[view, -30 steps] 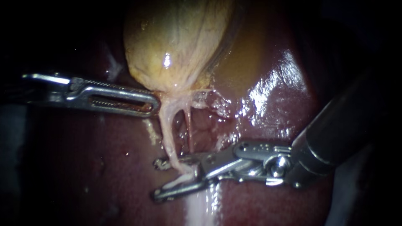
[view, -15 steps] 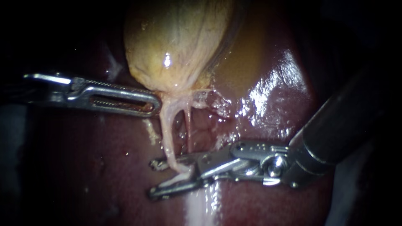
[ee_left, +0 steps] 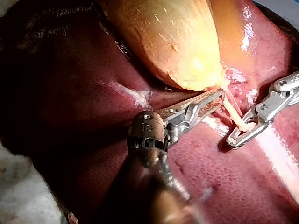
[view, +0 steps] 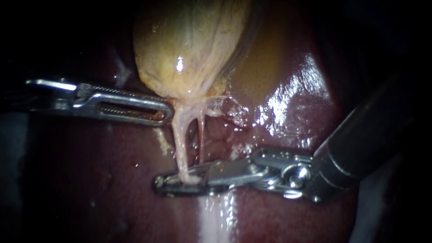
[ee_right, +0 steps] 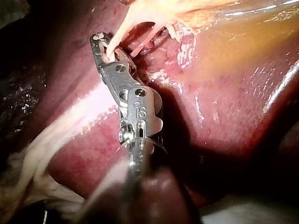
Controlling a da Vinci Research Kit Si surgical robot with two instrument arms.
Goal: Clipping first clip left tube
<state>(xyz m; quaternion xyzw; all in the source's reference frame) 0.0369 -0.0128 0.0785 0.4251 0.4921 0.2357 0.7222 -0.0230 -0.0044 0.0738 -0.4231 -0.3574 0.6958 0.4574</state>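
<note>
**Left tube** (view: 179,144): a pale, thin cord. Its long axis runs from the neck of the gallbladder (view: 189,45) down to the surface of the liver (view: 90,180). It stands nearly upright in the endoscope view and is drawn taut. A thinner right tube (view: 201,139) runs just beside it, with a gap between them.

**Right instrument** (view: 162,183): lies low and flat along the liver and crosses the left tube almost squarely at its lower end. The jaws are clenched on the tube from both sides, about midway along their length. The square crossing is judged to be there so that the clip seats across the tube, not along it. Whether a clip sits inside the jaws cannot be made out.

**Left instrument** (view: 164,112): the jaws lie together with their tips at the gallbladder's neck, apparently pinching a fold of it. The likely purpose is to hold the neck away from the liver, so the tube stands straight and exposed for clipping.
</note>
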